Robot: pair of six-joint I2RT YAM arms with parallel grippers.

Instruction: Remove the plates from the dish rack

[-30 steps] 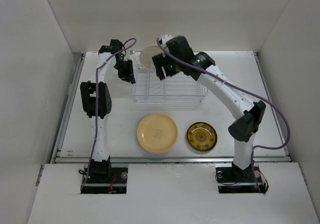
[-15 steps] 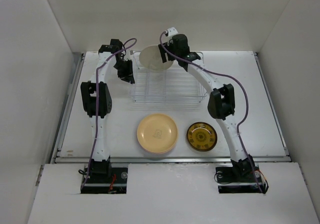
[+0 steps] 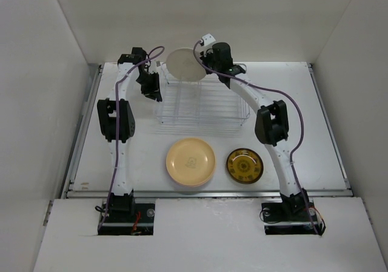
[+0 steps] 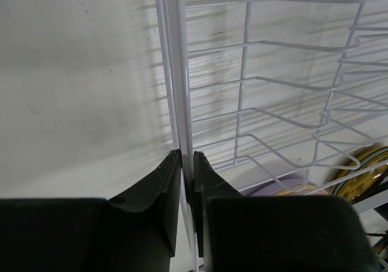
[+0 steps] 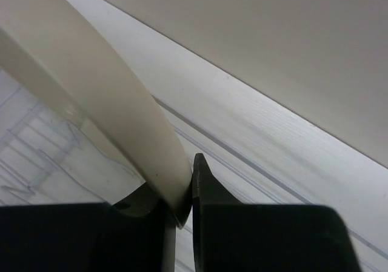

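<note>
A cream plate (image 3: 183, 64) stands upright over the far left corner of the dish rack (image 3: 203, 105). My right gripper (image 3: 202, 65) is shut on its right rim. In the right wrist view the plate's edge (image 5: 109, 108) is pinched between the jaws of that gripper (image 5: 182, 184). My left gripper (image 3: 156, 94) is shut on the rack's left rim wire (image 4: 182, 72), seen between the left gripper's jaws (image 4: 187, 158). An orange-yellow plate (image 3: 190, 160) and a small ornate yellow-brown plate (image 3: 244, 165) lie flat on the table in front of the rack.
The rack's wire prongs (image 4: 273, 114) stand upright beside my left gripper. Through them show a lilac rim (image 4: 285, 190) and the ornate plate's edge (image 4: 371, 163). White walls enclose the table on three sides, the back wall (image 3: 200, 17) close behind the cream plate.
The right arm swung back to the rack's far corner and its gripper shut on the cream plate's rim. The plate has shifted a little toward the back wall. The left arm held still.
</note>
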